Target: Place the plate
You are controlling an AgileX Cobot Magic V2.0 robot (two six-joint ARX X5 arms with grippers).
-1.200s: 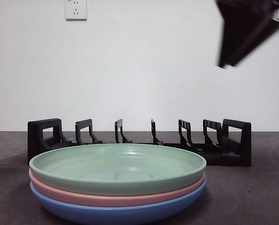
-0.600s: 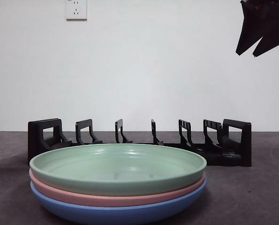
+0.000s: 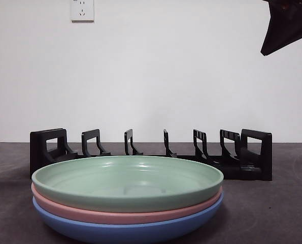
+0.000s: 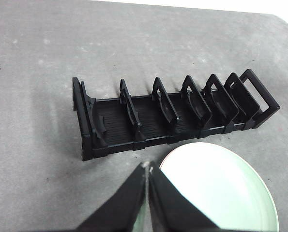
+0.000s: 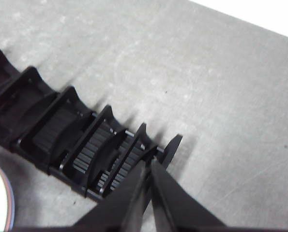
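Nearest the front camera, three plates sit stacked on the dark table (image 3: 272,213): a green plate (image 3: 127,180) on top, a pink plate (image 3: 90,213) under it and a blue plate (image 3: 125,231) at the bottom. All three are empty. Behind the stack stands a black dish rack (image 3: 151,150) with upright dividers, and none of its slots holds anything.

The left end effector (image 4: 147,166) hangs above the table with its jaws pressed together, gripping nothing; the green plate (image 4: 221,188) lies just beside its tip and the dish rack (image 4: 173,111) just beyond. The right end effector (image 5: 148,164) is likewise closed and empty, poised over one end of the dish rack (image 5: 61,130), with a sliver of the plate stack at the edge of its view.

Compared with a second ago, the dark arm at the top corner of the front view (image 3: 288,25) has pulled up and outward, leaving only a tip in sight. The plates and rack lie as they did.

Farther back, a white wall carries a power socket (image 3: 82,10). Nothing stands between the plates and the rack.
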